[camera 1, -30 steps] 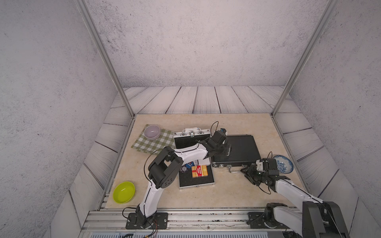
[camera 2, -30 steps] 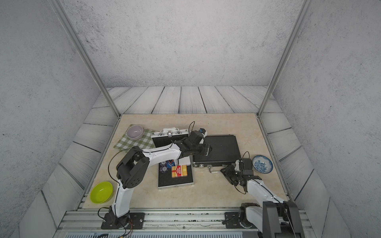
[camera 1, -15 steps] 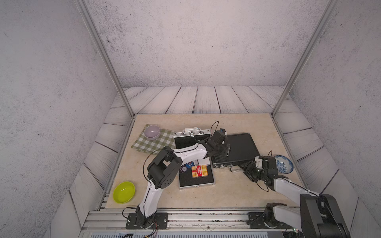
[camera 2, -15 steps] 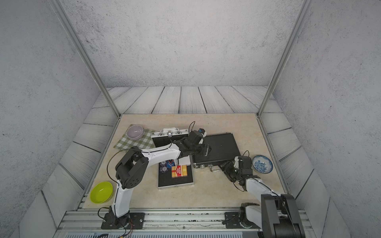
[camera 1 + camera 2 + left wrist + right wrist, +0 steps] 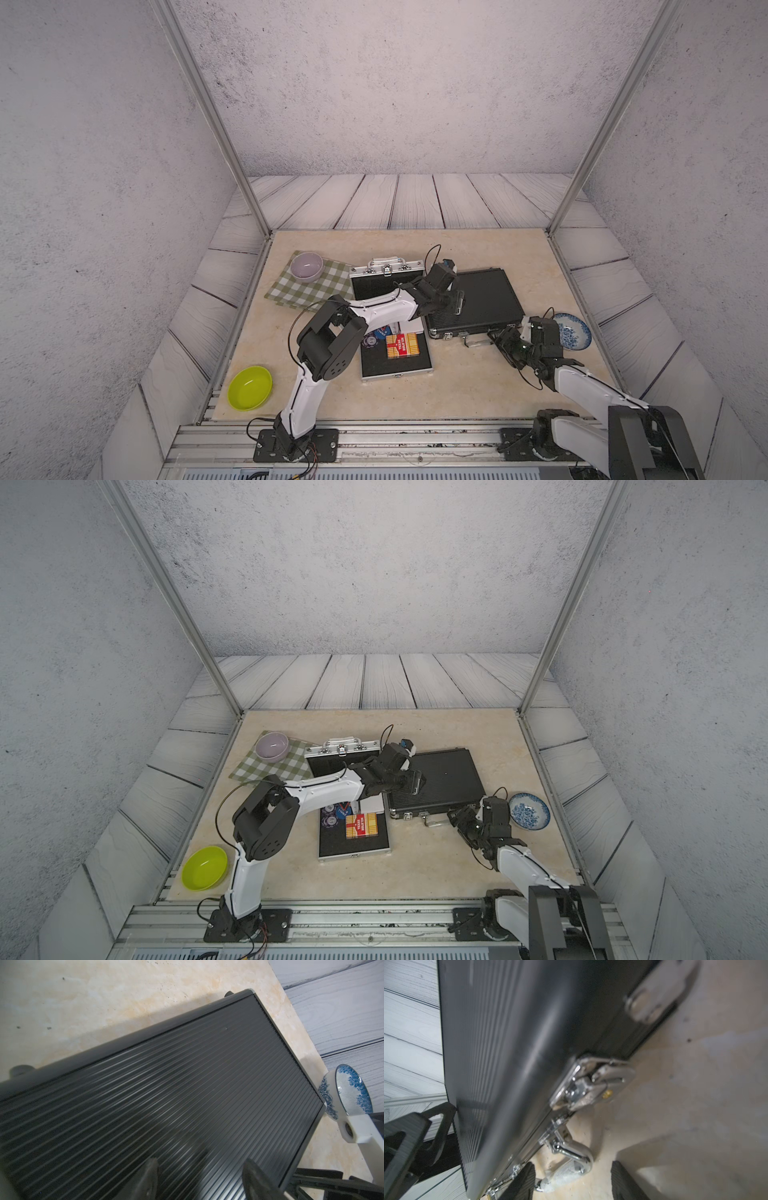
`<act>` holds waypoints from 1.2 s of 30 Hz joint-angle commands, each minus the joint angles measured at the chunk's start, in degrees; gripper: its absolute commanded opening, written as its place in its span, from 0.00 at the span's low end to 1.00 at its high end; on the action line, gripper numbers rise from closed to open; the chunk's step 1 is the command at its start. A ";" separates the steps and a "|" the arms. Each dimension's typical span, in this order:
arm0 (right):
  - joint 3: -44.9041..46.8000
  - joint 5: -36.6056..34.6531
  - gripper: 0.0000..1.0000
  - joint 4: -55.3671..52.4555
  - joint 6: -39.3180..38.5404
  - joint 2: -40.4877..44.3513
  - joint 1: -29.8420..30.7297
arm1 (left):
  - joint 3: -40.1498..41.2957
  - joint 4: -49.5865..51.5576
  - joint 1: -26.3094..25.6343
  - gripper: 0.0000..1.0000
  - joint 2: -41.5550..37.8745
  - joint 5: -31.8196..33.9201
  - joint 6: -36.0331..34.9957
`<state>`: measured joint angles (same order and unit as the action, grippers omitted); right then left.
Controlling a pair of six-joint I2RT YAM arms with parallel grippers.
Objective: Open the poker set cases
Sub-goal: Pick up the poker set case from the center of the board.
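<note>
The silver case lies open in both top views, lid [image 5: 386, 267] upright at the back and base [image 5: 395, 365] flat in front. To its right the black ribbed case [image 5: 482, 297] [image 5: 444, 775] [image 5: 166, 1084] [image 5: 508, 1043] lies closed. My left gripper [image 5: 455, 303] [image 5: 415, 783] [image 5: 201, 1167] hovers open over the black lid's left part, holding nothing. My right gripper [image 5: 498, 338] [image 5: 457, 818] [image 5: 572, 1167] is open at the black case's front side. The chrome handle [image 5: 571, 1155] [image 5: 473, 341] lies loose between its fingers. A metal latch [image 5: 591, 1084] sits further along that side.
A red card box [image 5: 401, 345] and poker chips [image 5: 372, 338] lie in the silver base. A blue patterned dish [image 5: 571, 330] [image 5: 351, 1088] stands just right of my right arm. A purple bowl [image 5: 306, 266] rests on a green checked cloth [image 5: 332, 286]; a yellow-green bowl [image 5: 250, 387] sits front left.
My right gripper has stayed at the black case's front and its fingers have spread wider around the handle. The black case has shifted slightly. The left arm has barely moved.
</note>
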<state>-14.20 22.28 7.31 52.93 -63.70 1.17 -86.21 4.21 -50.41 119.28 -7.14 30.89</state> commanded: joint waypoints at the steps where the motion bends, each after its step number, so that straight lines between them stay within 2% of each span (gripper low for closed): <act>1: -0.37 -0.41 0.61 3.21 -1.29 -3.86 -0.11 | 1.64 8.62 -0.34 0.68 1.83 -2.43 1.09; 7: -0.25 5.27 0.59 11.10 -1.33 -10.06 -0.20 | 1.66 8.63 -0.28 0.68 2.09 -2.54 1.05; 18: 2.32 12.02 0.45 18.85 -2.97 -8.01 -0.14 | 1.15 8.95 -0.01 0.68 2.44 -2.38 1.07; 23: 2.64 15.07 0.42 24.65 -1.15 -10.30 -0.20 | 1.14 8.98 -0.04 0.68 2.62 -2.36 1.09; 29: 3.80 15.94 0.36 30.66 2.19 -12.41 -0.20 | 0.96 9.04 -0.04 0.68 2.93 -2.47 1.16; 36: 4.70 15.60 0.31 32.59 3.28 -10.48 -0.21 | 1.14 9.07 -0.04 0.67 3.27 -2.71 1.36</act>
<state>-8.71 32.99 32.42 55.29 -75.64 0.21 -86.54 5.32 -49.63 119.28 -6.02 30.96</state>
